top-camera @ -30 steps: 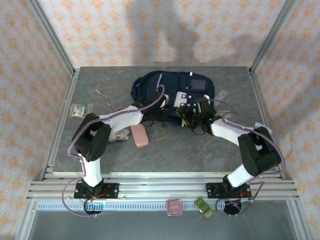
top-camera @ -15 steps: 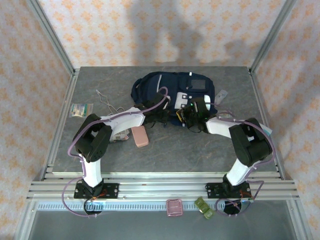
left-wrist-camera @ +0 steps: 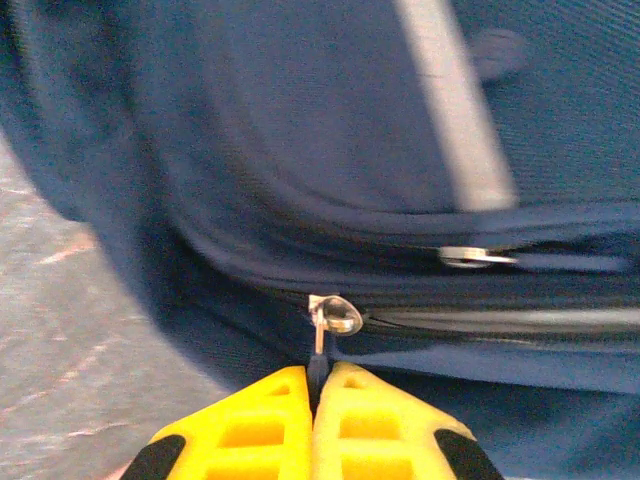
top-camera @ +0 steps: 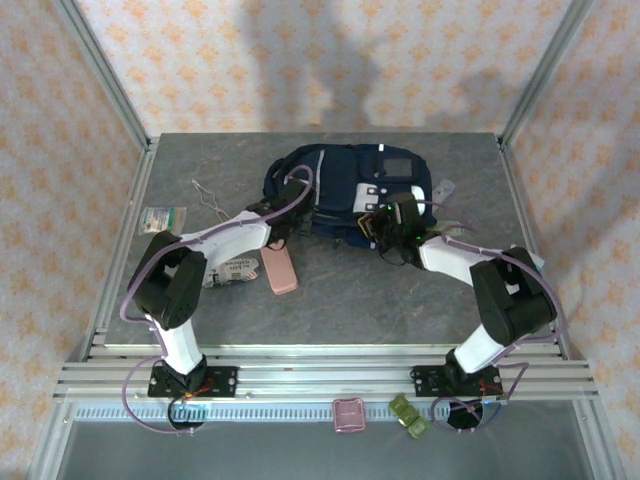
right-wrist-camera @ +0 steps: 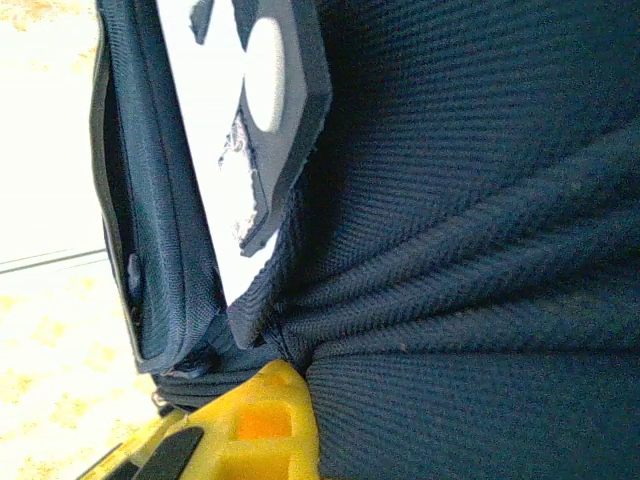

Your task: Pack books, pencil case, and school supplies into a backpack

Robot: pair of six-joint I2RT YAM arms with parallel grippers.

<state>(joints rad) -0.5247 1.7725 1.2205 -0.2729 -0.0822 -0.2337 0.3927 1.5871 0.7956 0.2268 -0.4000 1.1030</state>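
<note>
Two arms reach across the grey table [top-camera: 330, 300] to the backpack [top-camera: 345, 185], which lies flat in the upper middle of the top view, its white-patched front pocket toward the right; the left gripper [top-camera: 289, 221] sits at the bag's lower-left edge and the right gripper [top-camera: 384, 229] at its lower edge, just below the patches.

In the left wrist view the two yellow fingers [left-wrist-camera: 260, 425] are pressed together at the bottom centre of the frame, pinching the dark zip pull [left-wrist-camera: 317, 358] that hangs from a silver slider [left-wrist-camera: 336, 315]; a second slider [left-wrist-camera: 475, 258] lies further right on a separate zip line above, and a light grey stripe [left-wrist-camera: 450, 100] runs down the navy cloth above it.

In the right wrist view one yellow finger [right-wrist-camera: 268, 420] shows at the bottom left, and the navy weave puckers into folds that meet right at its tip; the jaws are closed, nipping the bag's fabric, beside a white patch [right-wrist-camera: 250, 120] in the upper left.

Back in the top view, the pink pencil case [top-camera: 280, 270] lies on the table just below the left forearm, near the bag but apart from it; a white printed packet [top-camera: 232, 271] sits to its left, partly under the arm; a clear packet [top-camera: 443, 189] lies at the bag's right edge; a greenish-white flat packet [top-camera: 162, 218] and a thin bent wire [top-camera: 212, 200] lie at the left of the table.
</note>
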